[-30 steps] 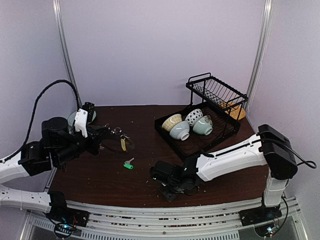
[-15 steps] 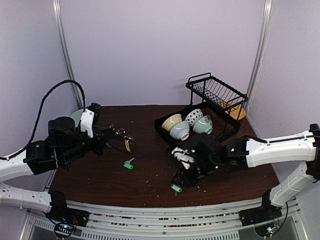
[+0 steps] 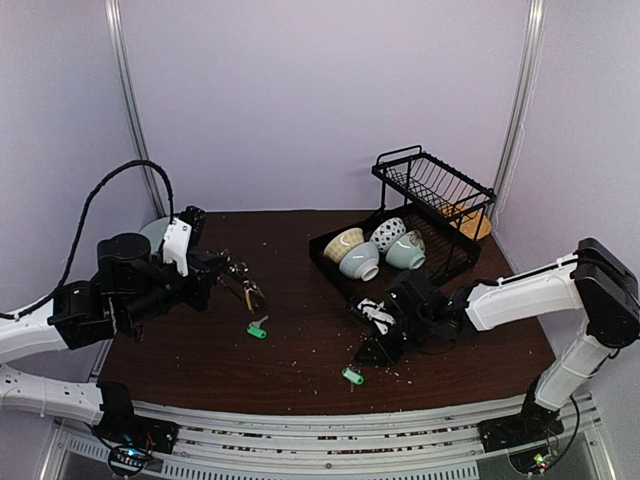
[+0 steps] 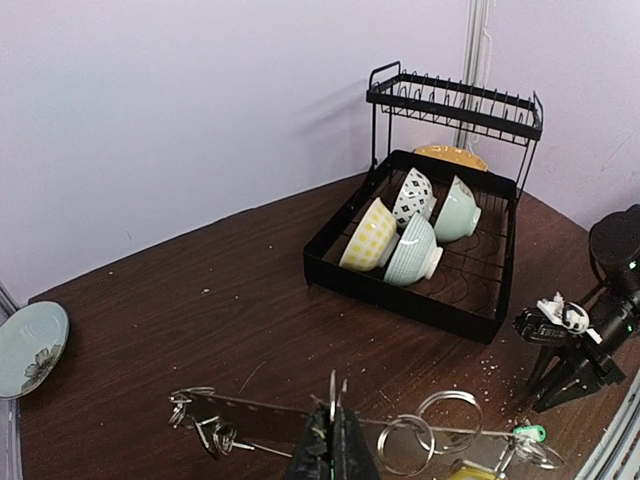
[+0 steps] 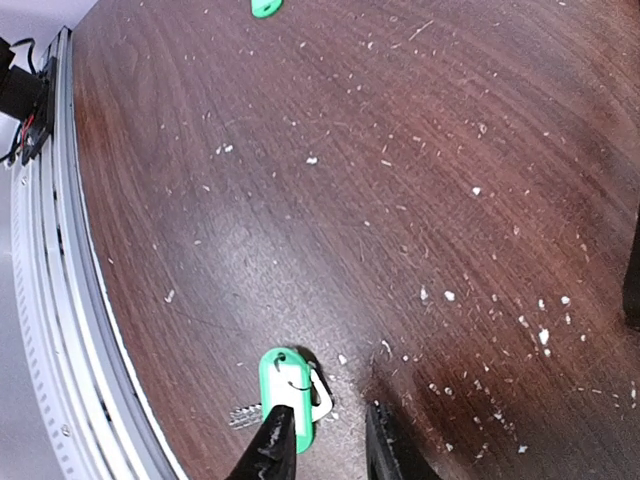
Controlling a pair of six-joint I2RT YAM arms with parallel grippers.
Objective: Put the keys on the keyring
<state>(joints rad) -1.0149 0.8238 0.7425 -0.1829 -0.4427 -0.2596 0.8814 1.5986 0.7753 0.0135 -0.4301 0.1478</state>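
1. left gripper (image 3: 213, 270): fingers clenched on the wire of the keyring (image 4: 260, 407); the ring is held off the table (image 3: 300, 250) and runs crosswise in the left wrist view; the threaded keys (image 3: 247, 290) and small split rings hang toward its right end; the arm is raised, with the gripper pointing right toward mid-table.
2. loose green key (image 3: 258, 328): flat on the table, just below the hanging bunch and apart from it; nearer the left arm, but that arm is busy with the ring.
3. near-edge green key (image 5: 287, 385): flat on the table by the front rail; this looks like the one in play; the right arm is clearly nearer.
4. key relation: in the right wrist view the green head lies just ahead of the left fingertip (image 5: 272, 440), not in the gap; its long axis runs roughly along the fingers' pointing direction, tilted slightly; a small ring sits on its gap side; my read is that the gripper needs a small shift toward that finger's side before closing, else one pad lands on top of the head.
5. right gripper (image 3: 372, 352): fingers parted, nothing between them; tips low over the table, and I cannot tell if they touch; the arm reaches in from the right, stretched low across the table, wrist pitched down toward the front edge.
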